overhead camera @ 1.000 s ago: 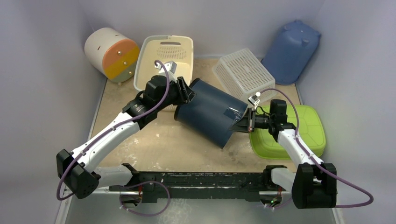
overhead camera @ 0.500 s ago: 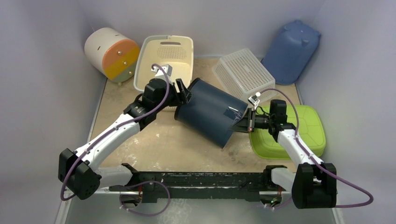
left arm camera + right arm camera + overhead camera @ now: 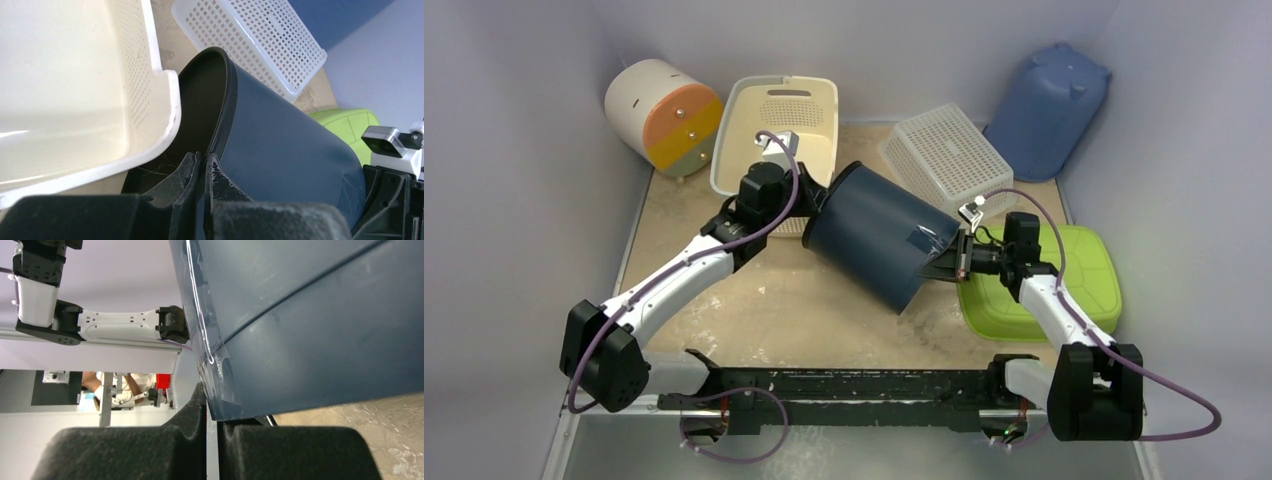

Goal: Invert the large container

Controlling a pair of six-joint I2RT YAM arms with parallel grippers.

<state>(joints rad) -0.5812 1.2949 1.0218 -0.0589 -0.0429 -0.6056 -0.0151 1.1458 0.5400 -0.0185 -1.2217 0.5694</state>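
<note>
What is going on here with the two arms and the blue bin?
Both arms are handling the dark blue container. The left gripper pinches the rim of its open mouth, beside the cream basket; the right gripper pinches the edge at the opposite end. The container lies tilted on its side, not yet upside down.

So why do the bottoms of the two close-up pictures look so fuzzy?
Left wrist view: the jaws sit too near the lens and blur; the bin is sharp. Right wrist view: same blur, plus a glare streak on the bin. Top view: sharp, evenly lit.
</note>
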